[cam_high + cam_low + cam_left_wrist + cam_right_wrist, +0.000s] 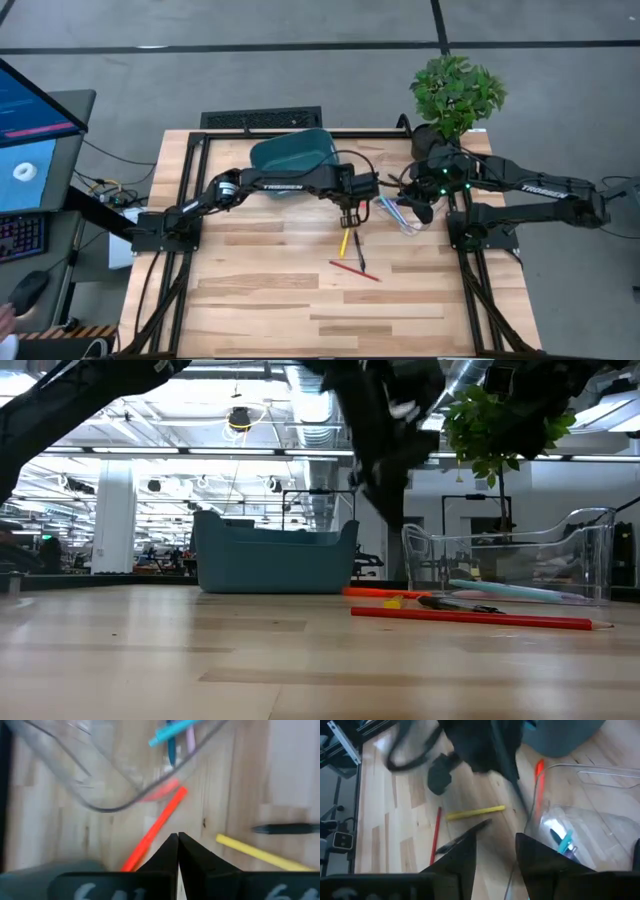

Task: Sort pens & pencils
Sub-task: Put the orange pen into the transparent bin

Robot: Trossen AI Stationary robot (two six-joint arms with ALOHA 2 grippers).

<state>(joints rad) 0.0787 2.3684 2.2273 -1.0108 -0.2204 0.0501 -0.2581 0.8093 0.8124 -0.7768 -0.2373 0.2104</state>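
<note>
Left tool [349, 222] pinched empty — over orange pencil [155, 829].

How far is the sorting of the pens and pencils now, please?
Partly done. The clear tray already holds a teal pen and a few others. The left gripper has its fingers shut beside the orange pen; it holds nothing. On the table remain the yellow pencil, black pen and red pencil.
</note>
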